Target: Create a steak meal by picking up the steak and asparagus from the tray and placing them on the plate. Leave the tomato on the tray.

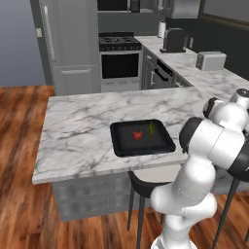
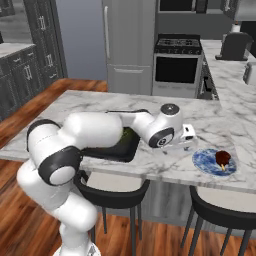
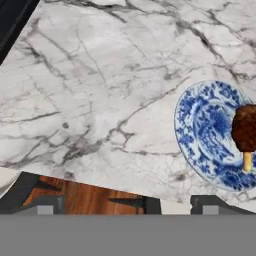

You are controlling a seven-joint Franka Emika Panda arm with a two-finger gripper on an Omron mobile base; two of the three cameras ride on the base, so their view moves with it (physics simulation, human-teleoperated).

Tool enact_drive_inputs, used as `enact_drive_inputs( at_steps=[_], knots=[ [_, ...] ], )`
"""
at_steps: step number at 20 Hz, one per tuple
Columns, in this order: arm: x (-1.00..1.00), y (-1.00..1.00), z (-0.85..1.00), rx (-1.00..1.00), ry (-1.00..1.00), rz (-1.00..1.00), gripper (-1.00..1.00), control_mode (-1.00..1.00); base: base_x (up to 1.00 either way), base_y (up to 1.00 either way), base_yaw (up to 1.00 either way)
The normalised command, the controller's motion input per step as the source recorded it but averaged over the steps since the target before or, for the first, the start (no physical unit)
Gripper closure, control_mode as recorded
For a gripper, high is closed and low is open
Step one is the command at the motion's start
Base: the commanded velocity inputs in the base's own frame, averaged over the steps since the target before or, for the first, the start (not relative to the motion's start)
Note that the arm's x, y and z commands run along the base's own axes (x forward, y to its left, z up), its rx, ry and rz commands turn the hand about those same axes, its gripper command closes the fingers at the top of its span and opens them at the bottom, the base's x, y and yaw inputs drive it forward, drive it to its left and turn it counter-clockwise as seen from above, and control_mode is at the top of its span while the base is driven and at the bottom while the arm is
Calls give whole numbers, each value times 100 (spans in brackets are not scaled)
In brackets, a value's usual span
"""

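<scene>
Marble island counter [image 1: 82, 131] fills the near scene, dark stools [image 2: 112, 192] tucked under its front edge, wood floor [image 1: 19, 146] around it. Gripper [image 3: 127, 204] sits low over the counter's front edge in the hand view; its two dark fingertips [image 3: 42, 204] stand well apart with nothing between them, so it's released and empty. Right base view has the hand [image 2: 185, 136] hovering above the marble between tray and plate.

Plate [image 3: 200, 135], blue and white, lies on the counter just right of the hand. Steak [image 2: 222, 157] rests on the plate's right part, dark brown with a pale tan end pointing toward the counter's front edge.

Black tray [image 1: 142, 137] sits on the counter left of the hand, well apart from the plate; the arm hides much of it in the right base view. Tomato [image 1: 138, 135] lies near the tray's middle. Asparagus [image 1: 151, 128] lies just beside the tomato, on its right and a bit farther back, whether touching it I cannot tell.

Farther back: stove [image 1: 119, 58], tall fridge [image 1: 73, 44], a second counter run with a toaster [image 1: 210, 61] and a dark appliance [image 1: 174, 40].
</scene>
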Motion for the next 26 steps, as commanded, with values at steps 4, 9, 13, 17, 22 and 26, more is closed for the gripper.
enact_drive_inputs(
  at_steps=[4,9,13,17,22,26],
  knots=[
    [0,96,62,9,-4,0,-100,-100,0,0,0],
    [0,97,46,13,0,-1,-100,-100,0,0,0],
    [0,99,26,12,0,-3,-100,-100,0,0,0],
    [0,96,9,13,3,-3,-100,-100,0,0,0],
    [12,89,-1,8,10,-2,-100,-100,0,0,0],
    [30,61,-3,0,6,0,-100,-100,0,0,0]
  ],
)
